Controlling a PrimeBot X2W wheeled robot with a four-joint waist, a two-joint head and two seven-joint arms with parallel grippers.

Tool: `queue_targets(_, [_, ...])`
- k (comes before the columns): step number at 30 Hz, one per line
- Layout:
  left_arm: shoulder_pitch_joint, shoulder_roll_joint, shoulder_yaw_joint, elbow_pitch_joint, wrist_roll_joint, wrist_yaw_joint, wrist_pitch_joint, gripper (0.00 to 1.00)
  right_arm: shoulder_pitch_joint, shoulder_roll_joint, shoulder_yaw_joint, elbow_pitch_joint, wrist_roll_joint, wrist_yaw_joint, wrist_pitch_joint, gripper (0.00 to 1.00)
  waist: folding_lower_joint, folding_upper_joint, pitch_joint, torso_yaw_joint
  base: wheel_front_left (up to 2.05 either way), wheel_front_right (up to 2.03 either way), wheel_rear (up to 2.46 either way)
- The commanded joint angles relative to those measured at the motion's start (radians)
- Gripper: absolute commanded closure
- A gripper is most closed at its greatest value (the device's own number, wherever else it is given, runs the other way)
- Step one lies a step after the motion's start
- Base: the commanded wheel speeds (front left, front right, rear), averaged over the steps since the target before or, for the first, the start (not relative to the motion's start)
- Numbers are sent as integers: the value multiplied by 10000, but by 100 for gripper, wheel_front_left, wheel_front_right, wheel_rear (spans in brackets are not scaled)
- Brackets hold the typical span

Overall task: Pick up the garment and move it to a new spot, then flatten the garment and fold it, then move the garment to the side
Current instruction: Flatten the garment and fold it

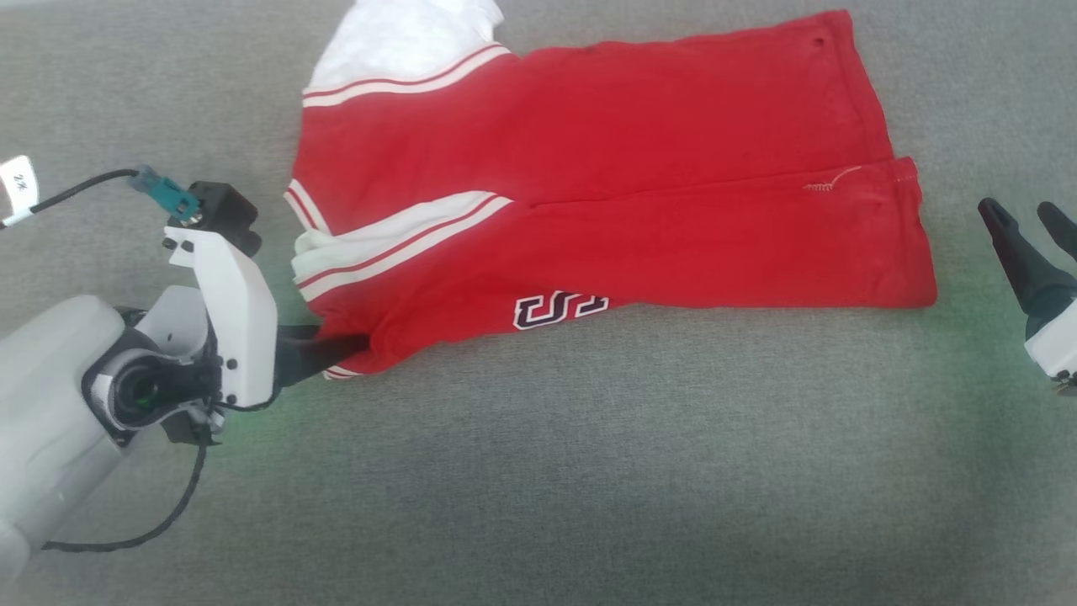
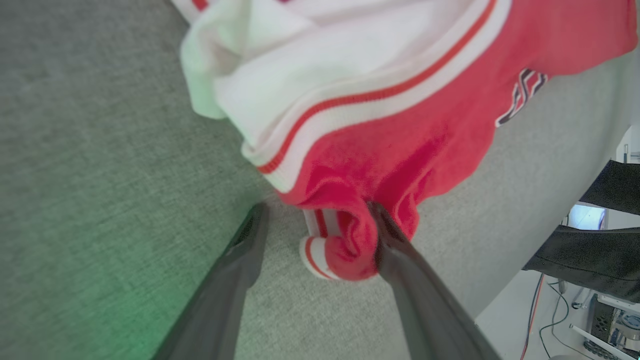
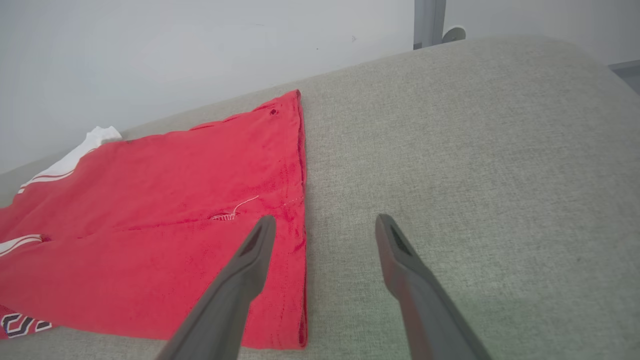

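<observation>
The garment (image 1: 631, 168) is red with white sleeves and striped trim. It lies folded lengthwise on the grey cloth surface (image 1: 589, 471), sleeves to the left, hem to the right, with part of the dark lettering (image 1: 559, 309) at its near edge. My left gripper (image 1: 358, 345) is at the garment's near left corner. In the left wrist view the left gripper (image 2: 317, 210) stands open, and a bunched red fold of the garment (image 2: 400, 145) rests between the fingers, against the right one. My right gripper (image 1: 1020, 210) is open just beyond the hem. In the right wrist view the right gripper (image 3: 325, 220) is above bare surface beside the garment (image 3: 150, 250).
A black cable with a white tag (image 1: 18, 187) runs to the left wrist. The surface's edge (image 2: 505, 295) drops off at the right of the left wrist view, with a dark object (image 2: 595, 260) and floor cables beyond. A pale wall (image 3: 175, 60) stands behind the surface.
</observation>
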Motion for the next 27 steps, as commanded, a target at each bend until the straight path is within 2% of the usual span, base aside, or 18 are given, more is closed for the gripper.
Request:
queue_targets(1, [367, -249, -216, 222, -74, -44, 138, 0, 1, 36, 6, -31, 29, 4, -29, 0, 0, -1, 110, -109, 0, 0, 0])
queue_targets(2, [429, -341, -217, 388, -139, -76, 128, 12, -12, 42, 31, -30, 17, 4, -9, 0, 0, -1, 136, -139, 0, 0, 0])
queue_targets(3, [481, -435, -238, 523, -169, -125, 145, 33, -21, 29, 67, -35, 5, 4, 34, 0, 0, -1, 149, -156, 0, 0, 0])
queue_targets(4, [506, -507, -264, 625, -185, -184, 167, 61, -26, -6, 137, -64, -1, 4, 100, 0, 0, -1, 160, -167, 0, 0, 0])
queue_targets(5, [524, -579, -281, 720, -229, -237, 212, 95, -29, -67, 235, -106, -17, 4, 176, 0, 0, -1, 168, -176, 0, 0, 0])
queue_targets(6, [524, -640, -295, 772, -256, -309, 240, 100, -33, -172, 345, -143, -83, 4, 280, 0, 0, -1, 177, -181, 0, 0, 0])
queue_targets(10, [439, -717, -170, 836, -290, -528, 98, 100, -136, -689, 982, -312, -338, 4, 1050, 0, 0, -1, 232, -115, 0, 0, 0])
queue_targets(15, [191, -880, -90, 772, -91, -647, -98, 100, -511, -1351, 1791, -468, -223, 2, 2599, 0, 0, -1, 379, 81, 0, 0, 0])
queue_targets(19, [1, -1040, -20, 648, 83, -715, -312, 100, -982, -1659, 2394, -243, -208, 2, 3803, 0, 0, -1, 606, 263, 0, 0, 0])
queue_targets(23, [-95, -1263, -26, 623, 223, -767, -439, 100, -1354, -1668, 3012, 233, -256, 4, 4556, 0, 0, -1, 798, 464, 0, 0, 0])
queue_targets(24, [-98, -1314, -30, 641, 262, -783, -479, 100, -1395, -1658, 3100, 357, -308, 4, 4617, 23, 0, -1, 826, 512, 0, 0, 0])
queue_targets(25, [-103, -1367, -37, 670, 294, -790, -500, 100, -1417, -1671, 3233, 426, -321, 4, 4664, 67, 0, -1, 840, 554, 0, 0, 0])
queue_targets(26, [-95, -1398, -36, 697, 302, -800, -557, 100, -1439, -1675, 3316, 472, -301, 4, 4658, 90, 0, -1, 844, 583, 0, 0, 0])
queue_targets(27, [-80, -1406, -25, 720, 324, -797, -602, 100, -1443, -1653, 3321, 528, -213, 4, 4597, 100, 0, -1, 838, 608, 0, 0, 0])
